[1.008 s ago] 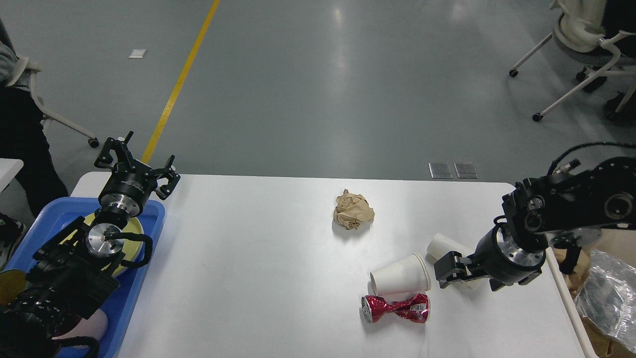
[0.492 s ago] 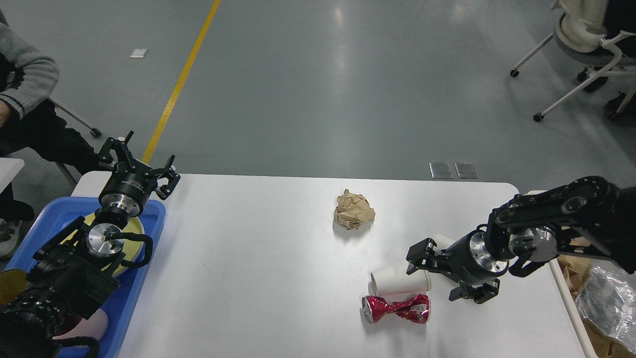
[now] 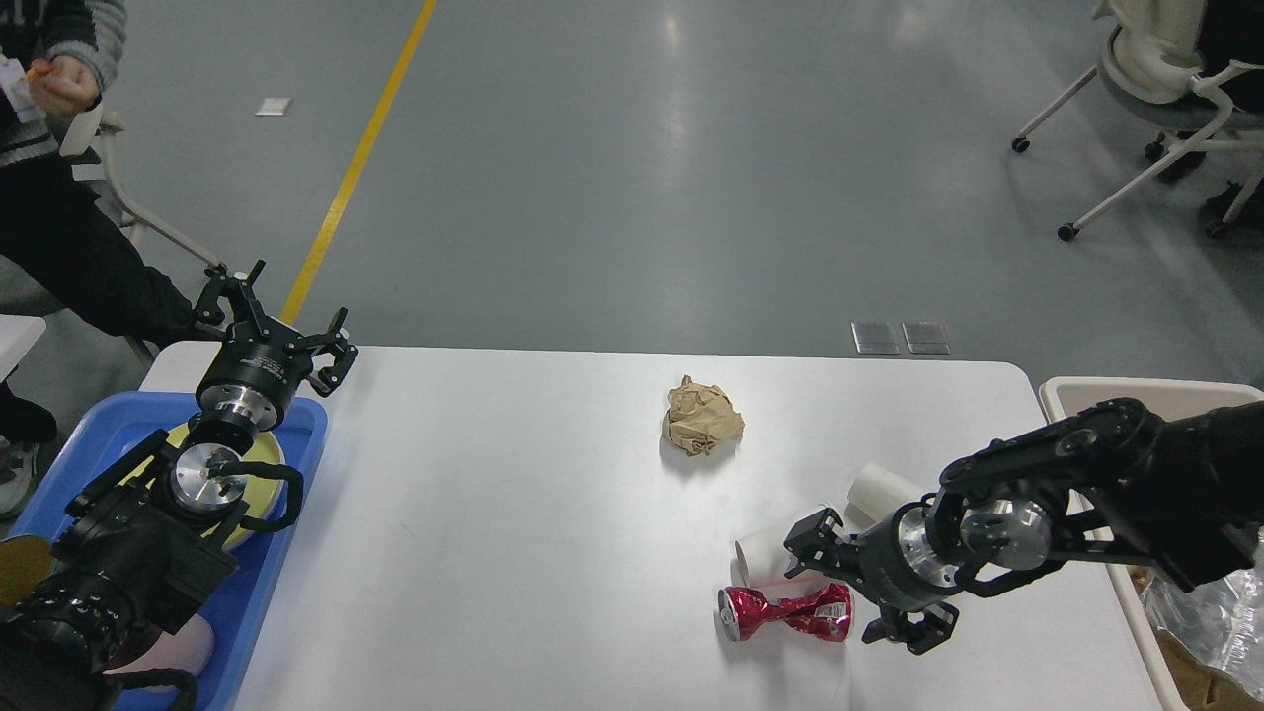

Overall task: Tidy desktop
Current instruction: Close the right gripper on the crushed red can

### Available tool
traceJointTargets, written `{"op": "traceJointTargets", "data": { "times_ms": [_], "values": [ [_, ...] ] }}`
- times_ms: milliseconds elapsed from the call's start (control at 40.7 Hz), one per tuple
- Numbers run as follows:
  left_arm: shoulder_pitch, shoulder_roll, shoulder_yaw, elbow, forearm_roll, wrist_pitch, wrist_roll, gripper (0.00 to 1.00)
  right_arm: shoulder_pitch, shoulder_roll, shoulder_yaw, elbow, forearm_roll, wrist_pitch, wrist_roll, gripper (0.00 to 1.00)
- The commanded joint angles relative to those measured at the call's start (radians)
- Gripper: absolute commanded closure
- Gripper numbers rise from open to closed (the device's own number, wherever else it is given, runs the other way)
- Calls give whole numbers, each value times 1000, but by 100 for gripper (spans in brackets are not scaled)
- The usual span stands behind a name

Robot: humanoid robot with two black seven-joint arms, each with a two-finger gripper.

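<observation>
Desktop (image 3: pixel 513 553): wide white tabletop, rounded corners, smooth, level (litter mostly toward right).

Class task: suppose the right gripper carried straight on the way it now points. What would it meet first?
The right gripper points leftward, low over the desktop. It would probably meet the lying paper cup first, with the crushed red can just beside it; depth is unclear.

The surface (image 3: pixel 513 553) is smooth, white, slightly glossy. The crushed can (image 3: pixel 786 611) is shiny red metal. The crumpled ball (image 3: pixel 702 417) is rough brown paper. The tray (image 3: pixel 296 434) is blue plastic. The cups (image 3: pixel 758 556) are matt white paper.
</observation>
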State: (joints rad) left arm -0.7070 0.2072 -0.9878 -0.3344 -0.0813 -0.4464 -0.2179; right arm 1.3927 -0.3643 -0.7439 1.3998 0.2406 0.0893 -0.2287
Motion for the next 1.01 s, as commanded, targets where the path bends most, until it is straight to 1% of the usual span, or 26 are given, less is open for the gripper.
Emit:
{"op": "traceJointTargets", "data": {
  "times_ms": [0,25,221,393,467,516,615,688,738,836,885,910,983],
  "values": [
    [0,0,0,0,0,0,0,2,-21,45,1,-5,89,-65,-1,0],
    [0,0,0,0,0,0,0,2,-27,50,1,-7,95,-86,-1,0],
    [0,-2,0,0,0,0,0,2,-55,50,1,-27,137,-160,-1,0],
    [0,-2,0,0,0,0,0,2,-81,56,1,-68,223,-174,-1,0],
    [0,-2,-2,0,0,0,0,2,-95,68,1,-73,224,-184,0,4],
    [0,-2,-2,0,0,0,0,2,-101,74,1,-71,223,-210,2,10],
    [0,-2,-2,0,0,0,0,2,-104,88,1,-70,223,-229,3,21],
    [0,-2,-2,0,0,0,0,2,-115,106,3,-70,223,-243,5,28],
    [0,-2,0,0,0,-2,0,2,-121,111,1,-71,223,-269,6,39],
    [0,-2,0,0,0,0,0,2,-124,113,1,-71,223,-292,6,55],
    [0,-2,0,0,0,0,0,2,-127,117,1,-71,223,-301,6,74],
    [0,-2,0,0,0,-2,0,2,-127,119,1,-71,223,-301,6,78],
    [1,-2,0,0,0,-2,0,2,-127,120,1,-71,223,-301,6,98]
  ]
}}
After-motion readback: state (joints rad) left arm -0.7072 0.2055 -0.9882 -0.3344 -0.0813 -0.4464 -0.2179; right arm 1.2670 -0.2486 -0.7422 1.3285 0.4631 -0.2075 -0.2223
